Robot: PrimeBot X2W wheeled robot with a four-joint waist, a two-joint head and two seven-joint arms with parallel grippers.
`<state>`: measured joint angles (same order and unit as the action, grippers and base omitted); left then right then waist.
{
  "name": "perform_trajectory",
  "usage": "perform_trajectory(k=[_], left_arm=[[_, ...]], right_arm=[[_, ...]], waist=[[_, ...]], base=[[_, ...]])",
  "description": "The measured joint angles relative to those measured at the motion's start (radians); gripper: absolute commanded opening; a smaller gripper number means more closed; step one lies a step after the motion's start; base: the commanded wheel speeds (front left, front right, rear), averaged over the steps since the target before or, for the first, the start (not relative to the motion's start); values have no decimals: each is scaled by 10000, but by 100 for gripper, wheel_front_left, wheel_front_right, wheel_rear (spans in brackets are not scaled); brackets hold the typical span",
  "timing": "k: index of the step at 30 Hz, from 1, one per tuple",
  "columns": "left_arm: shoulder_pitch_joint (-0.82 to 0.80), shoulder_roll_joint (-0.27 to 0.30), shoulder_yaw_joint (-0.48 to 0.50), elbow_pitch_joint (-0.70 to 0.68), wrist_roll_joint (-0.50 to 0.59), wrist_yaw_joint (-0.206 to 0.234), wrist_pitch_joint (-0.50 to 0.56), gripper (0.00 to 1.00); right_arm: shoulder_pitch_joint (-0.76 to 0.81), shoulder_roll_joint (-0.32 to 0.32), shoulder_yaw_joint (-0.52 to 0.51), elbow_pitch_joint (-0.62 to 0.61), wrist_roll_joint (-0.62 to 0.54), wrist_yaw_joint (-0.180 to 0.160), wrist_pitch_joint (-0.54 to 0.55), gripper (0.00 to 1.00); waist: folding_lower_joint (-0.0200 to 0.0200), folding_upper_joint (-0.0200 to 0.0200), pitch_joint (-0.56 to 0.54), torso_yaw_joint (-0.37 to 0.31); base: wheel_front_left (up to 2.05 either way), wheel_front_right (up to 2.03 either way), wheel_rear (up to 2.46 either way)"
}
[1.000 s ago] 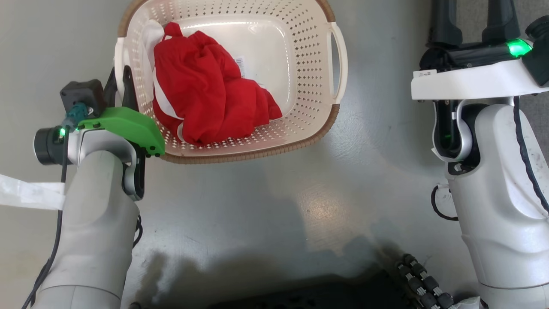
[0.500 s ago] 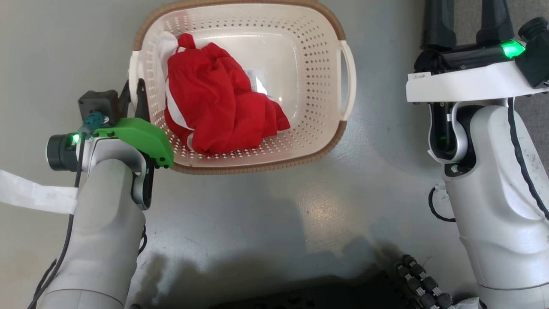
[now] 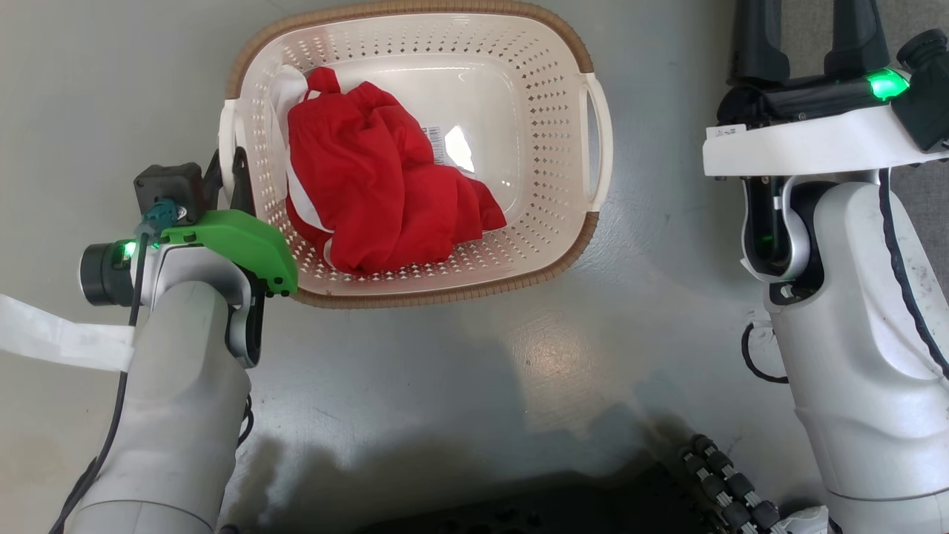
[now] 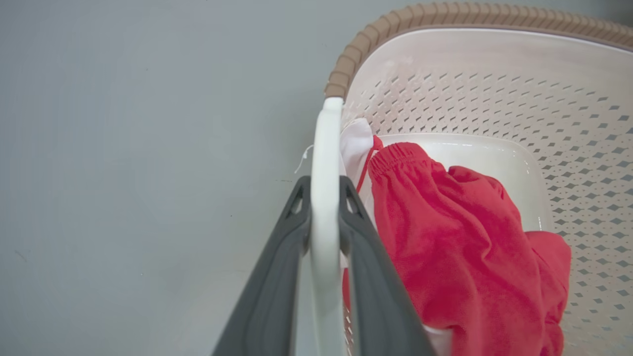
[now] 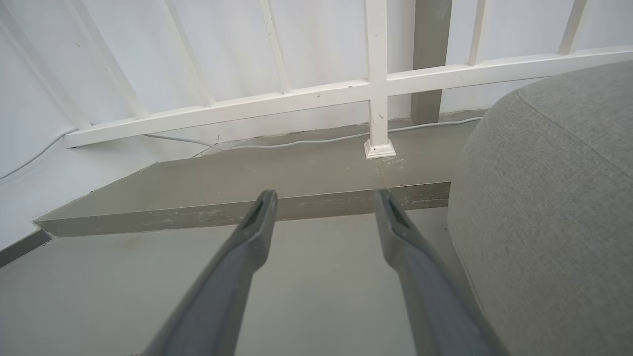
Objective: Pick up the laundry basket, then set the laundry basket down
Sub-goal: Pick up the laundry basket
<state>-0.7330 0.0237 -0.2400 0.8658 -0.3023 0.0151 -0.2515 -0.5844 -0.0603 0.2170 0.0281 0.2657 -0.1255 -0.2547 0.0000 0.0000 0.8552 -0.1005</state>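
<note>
At twelve o'clock in the head view lies the laundry basket (image 3: 519, 256), cream-white with a brown woven-look rim, over the grey floor (image 3: 460, 386); whether its base touches the floor I cannot tell. A crumpled red garment (image 3: 371, 193) with white trim fills the basket's nine o'clock half, leaving the pale bottom bare toward three o'clock. The left gripper (image 4: 325, 185) reaches in from eight o'clock, and the left wrist view shows its two dark fingers closed narrowly on the near white handle (image 4: 326, 143), one finger outside the basket and one inside, pressed against the plastic on both sides. The far white handle (image 3: 602, 141), at the basket's three o'clock side, is free. The right gripper (image 5: 325, 194) is at two o'clock in the head view, well apart from the basket, its fingers spread wide with nothing between them. In the right wrist view it points at a low grey step (image 5: 247, 183) below a white railing (image 5: 296, 99), with a pale cable (image 5: 306, 143) along the wall and a grey upholstered seat (image 5: 554, 198) at three o'clock.
</note>
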Motion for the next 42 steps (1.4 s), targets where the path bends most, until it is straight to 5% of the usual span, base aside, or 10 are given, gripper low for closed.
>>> perform_trajectory(k=[4, 6, 8, 28, 42], left_arm=[[-8, 0, -13, 4, -27, 44, 0, 0], [-12, 0, -23, 17, -29, 46, 0, 33], [-14, 0, -54, 69, -42, 71, 0, 100], [-48, -8, 94, -217, -90, 117, -2, 100], [-81, -13, 594, -2316, 238, 115, -4, 100]], right_arm=[[0, 0, -2, 0, 0, 0, 0, 100], [0, 0, -4, 0, 0, 0, 0, 100], [0, 0, -15, 0, 2, 0, 0, 100], [-1, 0, -150, 10, 10, -4, 0, 100], [200, 2, -351, 343, -125, -6, 0, 100]], waist=[[0, 0, 14, -10], [0, 0, 16, -14], [0, 0, 13, -22], [0, 0, -186, 19], [0, 0, -912, 201]], base=[[0, 0, 0], [0, 0, 0], [0, 0, 0], [0, 0, 0], [0, 0, 0]])
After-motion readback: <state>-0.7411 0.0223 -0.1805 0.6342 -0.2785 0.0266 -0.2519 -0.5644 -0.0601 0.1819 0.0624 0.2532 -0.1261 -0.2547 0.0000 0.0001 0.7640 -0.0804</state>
